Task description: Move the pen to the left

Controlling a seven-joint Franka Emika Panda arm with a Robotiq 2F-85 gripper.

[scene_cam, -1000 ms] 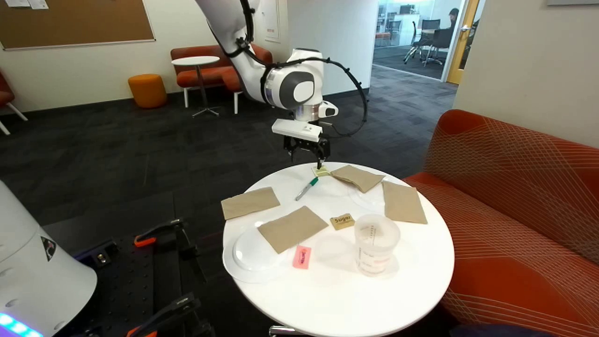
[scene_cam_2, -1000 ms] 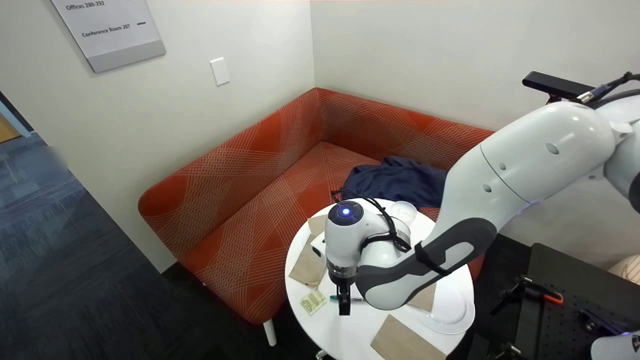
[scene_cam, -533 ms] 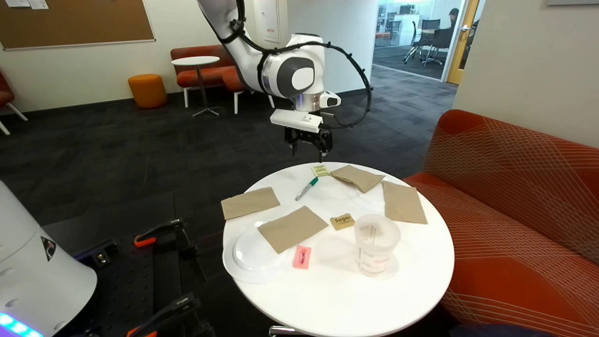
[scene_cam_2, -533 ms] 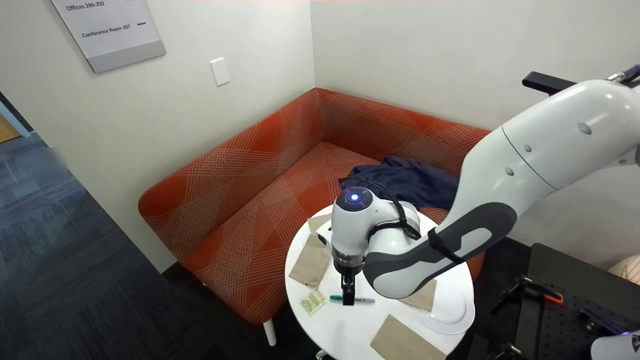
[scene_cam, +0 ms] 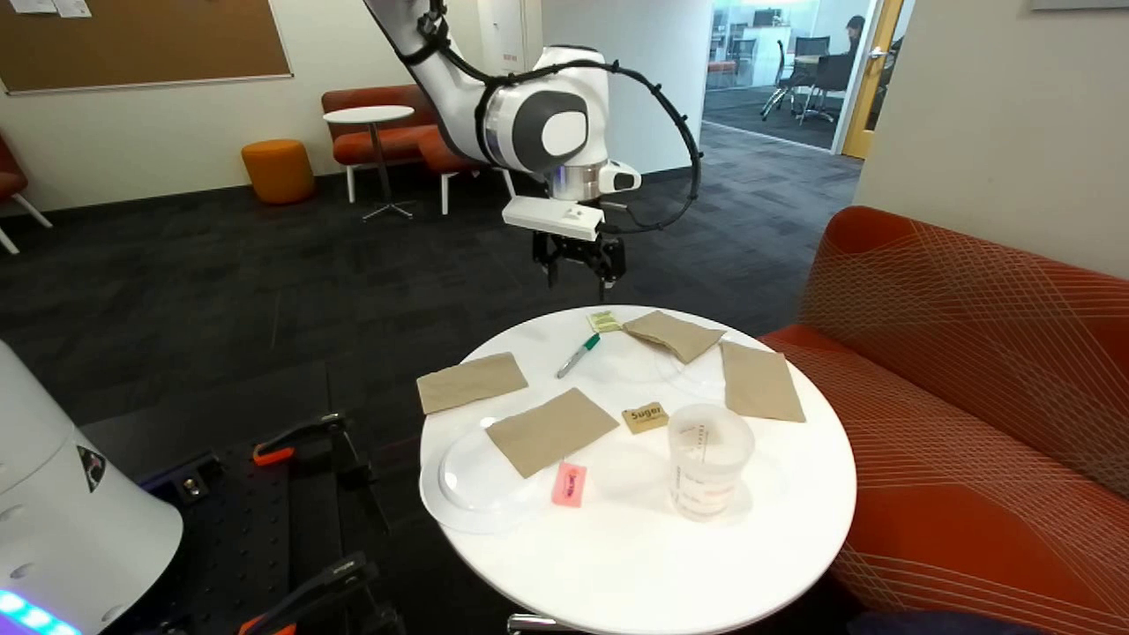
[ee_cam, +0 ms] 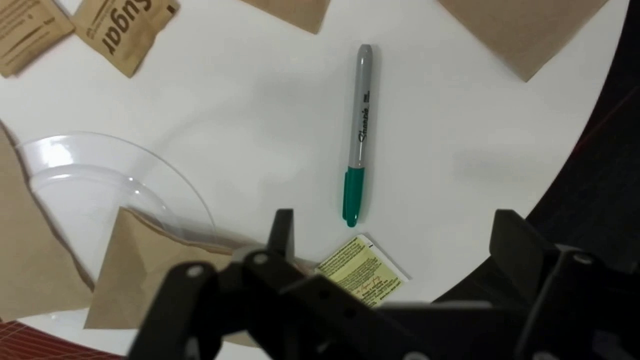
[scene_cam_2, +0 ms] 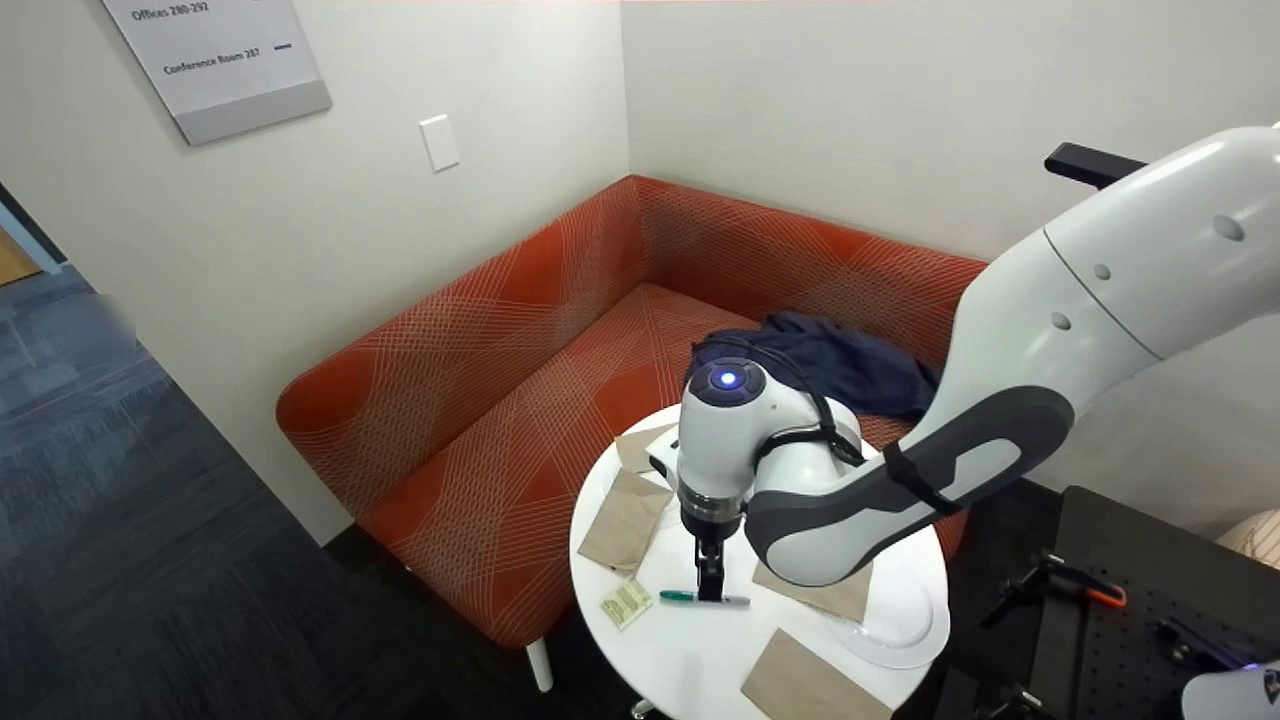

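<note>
Since half a second ago the gripper (scene_cam: 578,280) has risen a little and the arm (scene_cam_2: 1020,320) has moved with it; in both exterior views the pen (scene_cam: 579,355) lies in the same spot. The jaws, nearest in the wrist view, stand wide apart, raised clear of the table (scene_cam: 670,569), with the pen flat on its top beyond them.

On the table's near half, right of centre in an exterior view, stands a clear cup (scene_cam: 710,472) with print too faint to read. Left of it lies a pink packet (scene_cam: 569,485), its lettering too small to make out, and farther left a clear plate (scene_cam: 459,511), partly under a brown sheet (scene_cam: 551,432). A tan packet (scene_cam: 646,417) beyond the cup, to its left, reads "Sugar". Farther back, left of centre, is the pen, set aslant, green cap toward the far edge, grey barrel printed "Sharpie". Just past the cap lies a yellow-green packet (scene_cam: 605,323) covered in fine print. A red sofa (scene_cam: 970,423) is at the right; far off at left stands an orange stool (scene_cam: 279,172). In an exterior view a wall sign (scene_cam_2: 240,60) reads "Offices 280-292" and "Conference Room 287".
</note>
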